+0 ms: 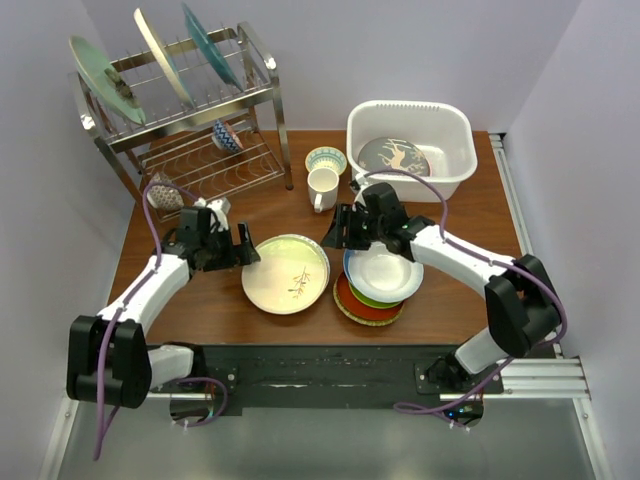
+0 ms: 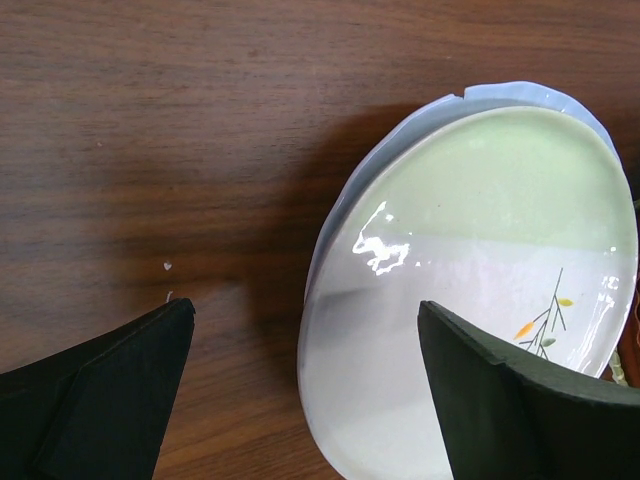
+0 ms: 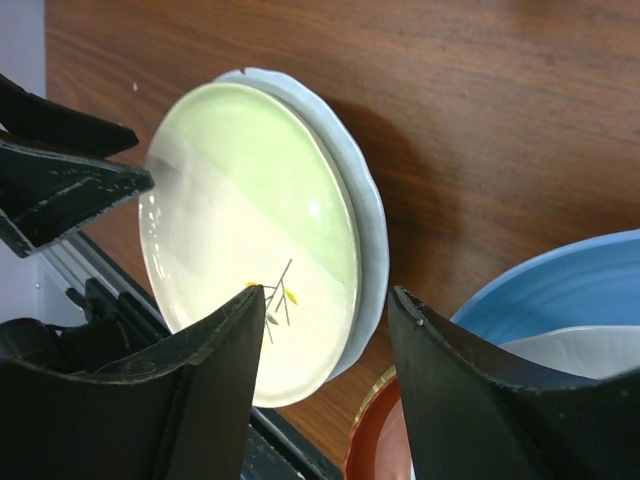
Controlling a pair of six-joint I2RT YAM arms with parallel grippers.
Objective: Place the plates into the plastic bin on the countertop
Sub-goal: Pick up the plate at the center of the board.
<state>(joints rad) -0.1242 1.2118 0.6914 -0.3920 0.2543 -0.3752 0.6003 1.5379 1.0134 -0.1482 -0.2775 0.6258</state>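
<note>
Plates: a round cream plate with a twig motif [image 1: 286,273] lies flat near the middle of the desk, resting on a pale scalloped plate [image 3: 372,215] whose rim shows around it. Just right of it stands a stack of plates [image 1: 360,305], a white plate [image 1: 383,270] on top, with blue, lime green, red-orange and yellow woven rims showing below.
Bin: a white rounded-rectangular plastic bin [image 1: 410,108] sits at the far right of the desk. A dark round plate with a deer [image 1: 393,157] lies flat on its bottom.
Desk: reddish-brown wood grain [image 2: 200,100].
Left hand [image 1: 247,248]: black fingers wide apart and holding nothing, at the cream plate's left edge. One finger is over bare wood and the other over the plate's face.
Right hand [image 3: 325,292]: fingers apart, above the cream plate's right rim. Neither finger touches the plate.
Rack: a metal wire dish rack [image 1: 190,110] stands at the far left, with three plates standing on edge [image 1: 160,45] in its top tier.
Between rack and bin: a white mug [image 1: 322,188] and a small patterned bowl [image 1: 326,159].
</note>
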